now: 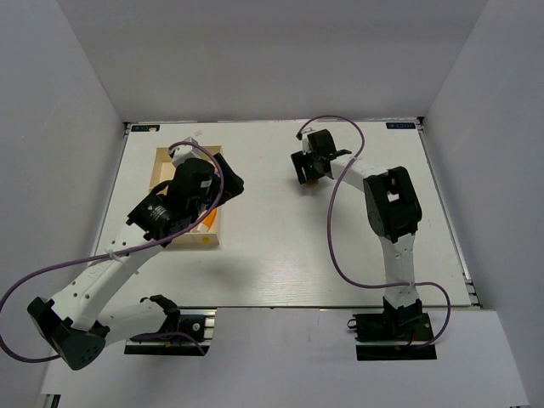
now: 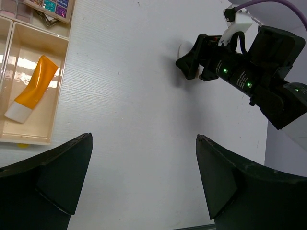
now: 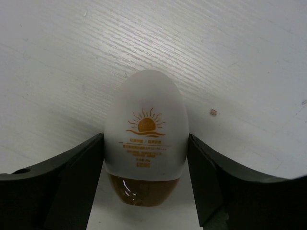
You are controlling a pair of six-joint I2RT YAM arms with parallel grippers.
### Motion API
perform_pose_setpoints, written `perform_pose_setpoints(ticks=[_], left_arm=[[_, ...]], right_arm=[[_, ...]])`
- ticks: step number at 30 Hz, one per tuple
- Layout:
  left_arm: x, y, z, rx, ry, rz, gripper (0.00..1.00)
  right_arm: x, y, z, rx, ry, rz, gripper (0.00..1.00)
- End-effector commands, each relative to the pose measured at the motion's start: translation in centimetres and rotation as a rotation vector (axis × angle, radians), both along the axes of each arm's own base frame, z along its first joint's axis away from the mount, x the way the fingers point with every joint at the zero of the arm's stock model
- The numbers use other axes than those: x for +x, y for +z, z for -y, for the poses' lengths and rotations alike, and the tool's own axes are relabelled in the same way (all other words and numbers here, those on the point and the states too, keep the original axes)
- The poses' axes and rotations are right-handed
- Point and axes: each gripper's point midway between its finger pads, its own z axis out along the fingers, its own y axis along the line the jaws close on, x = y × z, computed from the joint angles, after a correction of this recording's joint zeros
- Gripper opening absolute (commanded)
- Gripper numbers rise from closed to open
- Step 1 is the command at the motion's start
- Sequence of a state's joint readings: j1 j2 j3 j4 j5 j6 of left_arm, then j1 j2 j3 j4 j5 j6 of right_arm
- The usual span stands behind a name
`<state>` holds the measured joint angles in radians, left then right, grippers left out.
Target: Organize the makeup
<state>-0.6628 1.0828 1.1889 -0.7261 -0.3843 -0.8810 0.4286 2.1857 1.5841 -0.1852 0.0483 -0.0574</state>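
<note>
We see an orange tube (image 2: 33, 91) in one tray (image 2: 58, 91) compartment, perhaps a palette (image 2: 50, 7) beside.
Right claw (image 3: 145, 143) pinches the white egg (image 3: 146, 105); left claw (image 2: 144, 139) spread over bare table (image 2: 139, 72).

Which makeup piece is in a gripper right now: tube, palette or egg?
The white egg-shaped piece with the orange sun print, pinched by the right gripper. The orange tube lies in a tray compartment; the palette is ungripped too.

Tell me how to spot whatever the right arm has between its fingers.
On the white table, follow the right arm out to its end effector. Between its black fingers sits an egg-shaped bottle: frosted white with an orange sun logo and an amber base, unlike the orange tube in the wooden tray.
</note>
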Motion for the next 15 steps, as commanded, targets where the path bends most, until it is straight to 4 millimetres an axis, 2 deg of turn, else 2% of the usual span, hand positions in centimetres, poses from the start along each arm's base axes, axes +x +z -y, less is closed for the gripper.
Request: perform_pose_setpoints(ticks=[1,3,4,5,6,8,10,11,12,13,14,15], left_arm=[[-0.2,0.8,-0.7,-0.004,0.023,0.022,0.98],[-0.2,0.9,-0.7,-0.008,0.026,0.026,0.98],[-0.2,1.0,-0.8,-0.007,0.027,0.027,0.98],[-0.3,1.1,-0.9,-0.01,0.028,0.032,0.98],[-0.3,1.2,-0.9,-0.013,0.029,0.033,0.98],[-0.5,1.5,-1.2,-0.02,0.034,0.042,0.98],[-0.7,2.0,-1.4,-0.028,0.038,0.056,0.98],[-0.8,2.2,-1.5,-0.031,0.039,0.062,0.98],[-0.9,2.9,-1.6,-0.046,0.038,0.085,0.98],[-0.9,3.4,-1.7,-0.056,0.04,0.102,0.98],[-1.0,3.8,-1.9,-0.059,0.041,0.117,0.98],[-1.2,4.7,-2.0,-0.08,0.04,0.148,0.98]], right_arm=[[-0.3,-0.2,0.1,-0.028,-0.006,-0.003,0.71],[-0.4,-0.2,0.0,-0.036,0.008,0.001,0.6],[-0.4,0.1,0.0,-0.038,0.014,0.011,0.49],[-0.3,0.1,0.0,-0.042,0.02,0.016,0.42],[-0.2,0.6,0.0,-0.046,0.03,0.028,0.31],[-0.4,1.0,-0.3,-0.037,0.059,0.033,0.24],[-0.5,2.8,-1.0,-0.01,0.105,0.055,0.15],[-1.6,3.5,-2.5,0.057,0.19,0.027,0.14],[-2.0,4.7,-3.3,0.09,0.234,0.031,0.12],[-3.2,7.0,-5.1,0.164,0.333,0.041,0.11],[-4.1,8.1,-5.8,0.197,0.385,0.037,0.11],[-4.9,10.4,-7.0,0.238,0.447,0.066,0.1]])
